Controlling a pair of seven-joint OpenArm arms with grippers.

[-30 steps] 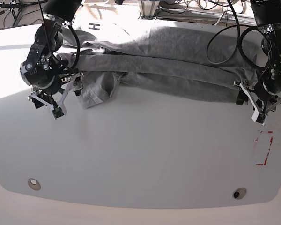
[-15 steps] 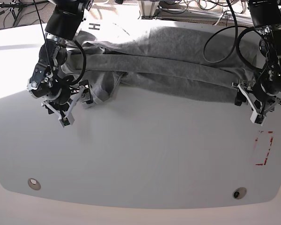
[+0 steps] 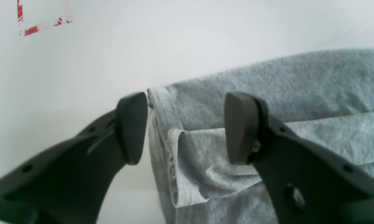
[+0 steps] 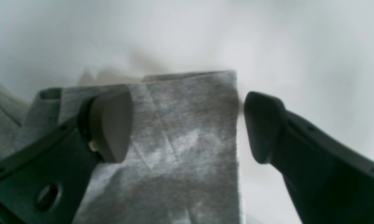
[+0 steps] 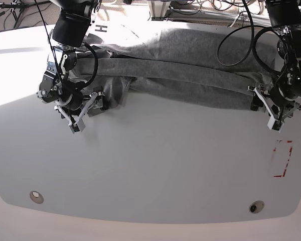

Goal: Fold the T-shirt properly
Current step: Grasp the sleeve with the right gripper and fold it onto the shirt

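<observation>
Your T-shirt [image 5: 180, 70] is folded into a long band only; cross-folds remain. Left gripper [image 3: 185, 130] at 3 o'clock and right gripper [image 4: 187, 127] at 9 stand wide, holding nothing.

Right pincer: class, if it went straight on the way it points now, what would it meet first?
Most likely the T-shirt: the open right pincer straddles a folded grey edge lying on the white table. Depth is unclear.

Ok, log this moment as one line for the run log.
T-shirt: folded lengthwise on table | left gripper: open, straddling shirt corner | right gripper: open, over sleeve edge | nothing gripped
</observation>
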